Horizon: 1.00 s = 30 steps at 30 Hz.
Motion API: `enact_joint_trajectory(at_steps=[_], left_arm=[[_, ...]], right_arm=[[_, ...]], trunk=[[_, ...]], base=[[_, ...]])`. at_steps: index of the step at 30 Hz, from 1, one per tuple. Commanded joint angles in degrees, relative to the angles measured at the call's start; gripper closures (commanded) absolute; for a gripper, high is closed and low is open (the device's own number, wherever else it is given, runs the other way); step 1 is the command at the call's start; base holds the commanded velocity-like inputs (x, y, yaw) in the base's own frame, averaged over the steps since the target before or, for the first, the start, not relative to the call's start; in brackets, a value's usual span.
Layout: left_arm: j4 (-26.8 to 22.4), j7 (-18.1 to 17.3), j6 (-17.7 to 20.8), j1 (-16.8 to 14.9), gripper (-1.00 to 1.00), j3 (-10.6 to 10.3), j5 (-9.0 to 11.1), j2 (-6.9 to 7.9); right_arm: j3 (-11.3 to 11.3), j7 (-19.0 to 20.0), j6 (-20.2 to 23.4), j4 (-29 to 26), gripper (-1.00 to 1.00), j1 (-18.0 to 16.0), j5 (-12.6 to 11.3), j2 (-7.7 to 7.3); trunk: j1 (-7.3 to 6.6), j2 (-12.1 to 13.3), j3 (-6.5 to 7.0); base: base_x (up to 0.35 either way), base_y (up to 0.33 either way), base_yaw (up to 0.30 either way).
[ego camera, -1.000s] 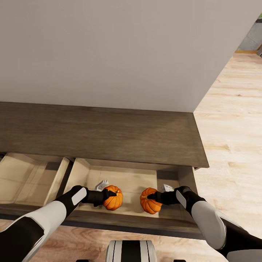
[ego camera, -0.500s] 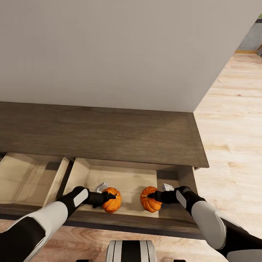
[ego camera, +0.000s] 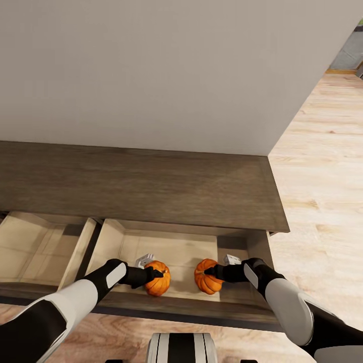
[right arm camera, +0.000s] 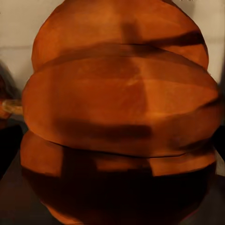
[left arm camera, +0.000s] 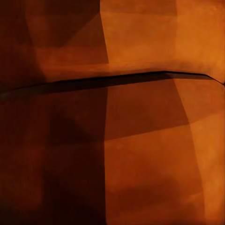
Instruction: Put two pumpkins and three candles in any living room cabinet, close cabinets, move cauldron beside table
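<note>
Head view: two small orange pumpkins are sitting side by side, a little apart, inside an open drawer of the long dark brown cabinet. The left pumpkin is being pinched by the left gripper, whose dark fingers are closing on its side and top. The right pumpkin is being pinched by the right gripper in the same way. Both pumpkins are resting low against the pale beige drawer floor, near the front edge. In the wrist views, ribbed orange skin is pressing close to each camera: the left pumpkin and the right pumpkin. A second open drawer is showing just beside, to the left. Behind the cabinet a plain grey wall is rising, and light wooden floor is stretching away on the right.
</note>
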Motion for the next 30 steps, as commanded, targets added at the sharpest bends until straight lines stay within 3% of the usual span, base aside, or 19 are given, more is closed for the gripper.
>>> enact_joint_trajectory(at_steps=[1, 13, 14, 30], left_arm=[[0.0, 0.0, 0.0, 0.0, 1.00, 0.0, 0.0, 0.02], [0.0, 0.0, 0.0, 0.0, 1.00, 0.0, 0.0, 0.06], [-0.1, 0.0, 0.0, 0.0, -1.00, 0.0, 0.0, 0.06], [-0.5, -0.1, -1.3, -0.1, -1.00, 0.2, 0.0, 0.68]], right_arm=[[0.0, 0.0, 0.0, 0.0, -1.00, 0.0, 0.0, 0.00], [0.1, 0.0, 0.0, -0.1, -1.00, 0.0, 0.1, 0.00], [0.1, -0.1, -0.1, -0.1, -1.00, 0.0, 0.1, 0.00], [0.1, -0.3, 0.0, -0.1, -1.00, 0.0, 0.1, -0.40]], trunk=[[0.00, 0.0, 0.00], [0.00, 0.0, 0.00], [0.00, 0.0, 0.00], [0.00, 0.0, 0.00]], base=[[0.000, 0.000, 0.000], [0.000, 0.000, 0.000], [0.000, 0.000, 0.000], [0.000, 0.000, 0.000]])
